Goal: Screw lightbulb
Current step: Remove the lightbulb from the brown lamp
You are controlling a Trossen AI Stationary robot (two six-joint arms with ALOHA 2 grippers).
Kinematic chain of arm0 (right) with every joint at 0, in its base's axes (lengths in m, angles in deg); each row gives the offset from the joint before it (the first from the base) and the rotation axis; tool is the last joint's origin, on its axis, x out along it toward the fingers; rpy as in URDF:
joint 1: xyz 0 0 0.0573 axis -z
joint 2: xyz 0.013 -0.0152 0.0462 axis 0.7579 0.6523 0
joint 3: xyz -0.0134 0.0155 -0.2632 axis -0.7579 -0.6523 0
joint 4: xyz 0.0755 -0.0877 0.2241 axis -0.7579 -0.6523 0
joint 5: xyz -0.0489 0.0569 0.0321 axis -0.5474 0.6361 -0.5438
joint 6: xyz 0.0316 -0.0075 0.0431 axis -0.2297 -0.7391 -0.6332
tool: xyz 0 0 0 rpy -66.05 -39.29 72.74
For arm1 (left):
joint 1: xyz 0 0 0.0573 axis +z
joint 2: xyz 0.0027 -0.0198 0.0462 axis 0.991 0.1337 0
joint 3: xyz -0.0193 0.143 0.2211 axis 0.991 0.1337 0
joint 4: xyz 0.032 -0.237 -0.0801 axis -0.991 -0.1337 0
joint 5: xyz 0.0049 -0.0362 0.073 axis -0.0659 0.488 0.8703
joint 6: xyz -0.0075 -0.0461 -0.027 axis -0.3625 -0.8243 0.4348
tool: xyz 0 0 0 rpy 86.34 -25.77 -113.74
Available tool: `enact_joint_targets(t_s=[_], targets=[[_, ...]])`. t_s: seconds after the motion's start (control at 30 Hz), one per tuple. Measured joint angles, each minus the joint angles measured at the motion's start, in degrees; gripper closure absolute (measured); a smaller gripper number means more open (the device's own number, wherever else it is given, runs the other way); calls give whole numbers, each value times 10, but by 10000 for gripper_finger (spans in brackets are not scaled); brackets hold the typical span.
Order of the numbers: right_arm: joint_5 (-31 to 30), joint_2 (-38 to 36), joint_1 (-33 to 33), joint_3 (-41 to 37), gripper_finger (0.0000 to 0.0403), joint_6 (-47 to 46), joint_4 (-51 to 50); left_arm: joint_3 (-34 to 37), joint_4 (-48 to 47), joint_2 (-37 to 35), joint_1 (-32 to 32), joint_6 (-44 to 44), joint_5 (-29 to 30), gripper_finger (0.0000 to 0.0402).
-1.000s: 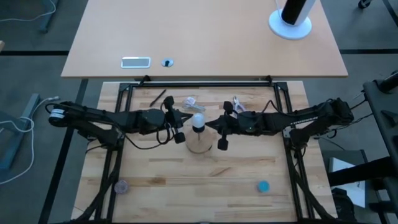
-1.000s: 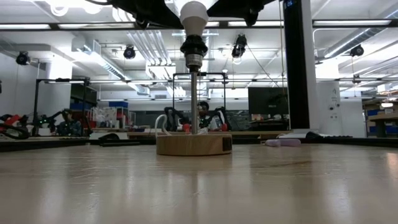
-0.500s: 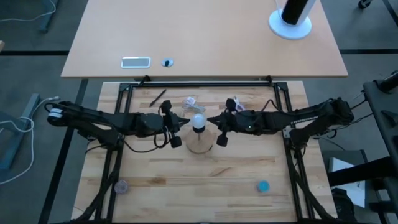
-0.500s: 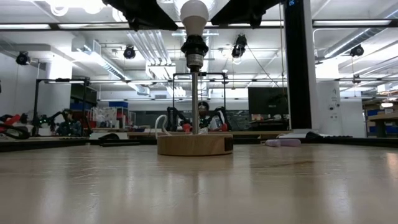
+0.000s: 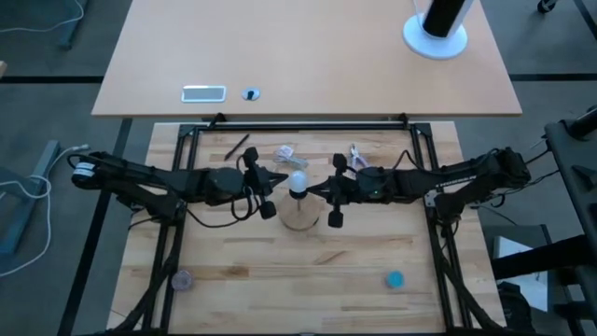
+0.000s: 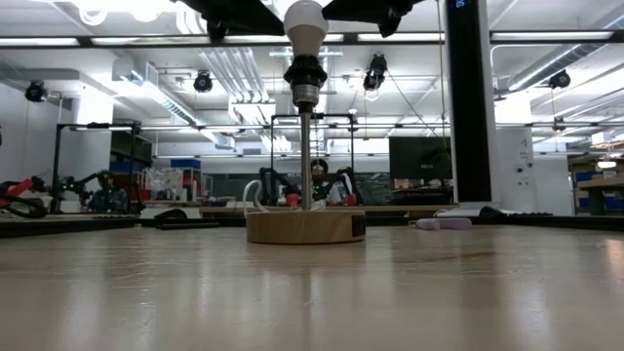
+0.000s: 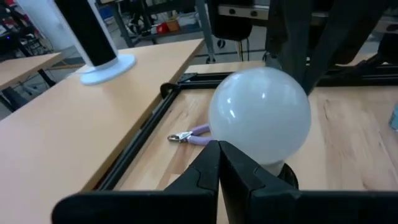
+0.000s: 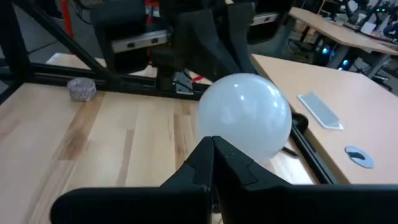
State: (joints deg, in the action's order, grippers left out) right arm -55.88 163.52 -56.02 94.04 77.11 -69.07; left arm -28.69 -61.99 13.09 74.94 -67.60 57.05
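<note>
The white frosted lightbulb [image 5: 298, 183] sits base down in a black socket [image 6: 305, 73] on top of a metal rod. The rod stands on a round wooden disc [image 6: 305, 226] at the table's middle. My left gripper [image 5: 280, 183] is shut and level. Its tips point at the bulb's left side and are close to it in the left wrist view [image 7: 219, 146]. My right gripper [image 5: 314, 189] is also shut and points at the bulb's right side [image 8: 212, 142]. The bulb fills the middle of both wrist views [image 7: 260, 115] [image 8: 244, 115]. My left gripper's shut fingertips [image 7: 211, 155] stand level at the bulb's rounded left side [image 7: 231, 134]; I cannot tell whether they touch it. My right gripper's shut fingertips [image 8: 221, 152] stand level at the bulb's rounded right side [image 8: 217, 124]; I cannot tell whether they touch it.
A crumpled clear wrapper [image 5: 284, 152], a dark pen [image 5: 235, 147] and a purple-handled tool [image 5: 354, 152] lie behind the lamp. A blue cap [image 5: 395, 278] and a greyish round thing [image 5: 181, 278] lie near the front edge. Black frame rails [image 5: 298, 124] border the table.
Both grippers have shifted only slightly beside the bulb's top and have stayed shut. The bulb, socket and wooden disc have stayed where they were.
</note>
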Motion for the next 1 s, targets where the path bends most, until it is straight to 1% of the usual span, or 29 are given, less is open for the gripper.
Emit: enact_joint_targets(t_s=[0.17, 0.37, 0.5, 0.57, 0.63, 0.77, 0.83, 0.93, 1.0], targets=[[-25, 0, 2, 0, 403, 2, -3, 0, 3, 8, -1, -7, 0, 401], [-38, -2, 3, 0, 403, 6, -10, 0, -6, 2, -15, -14, -4, 402], [-84, -4, 6, 1, 403, 3, -23, 0, -7, -4, -30, -15, -37, 401], [-94, -3, 6, 0, 403, -3, -50, 1, -13, -5, -35, -15, -36, 401], [-95, -2, 5, 0, 403, -8, -51, 1, -9, -6, -37, -15, -29, 401], [-89, -3, 3, 0, 403, -16, -60, 1, -18, -7, -38, -15, -11, 401], [-73, -5, 0, 0, 403, -19, -65, 1, -22, -7, -38, -13, 19, 401], [-28, -7, -4, 0, 403, -21, -62, 1, -30, -7, -37, -6, 83, 401], [-7, -7, -6, 0, 403, -24, -60, 1, -26, -6, -33, 2, 106, 401]])
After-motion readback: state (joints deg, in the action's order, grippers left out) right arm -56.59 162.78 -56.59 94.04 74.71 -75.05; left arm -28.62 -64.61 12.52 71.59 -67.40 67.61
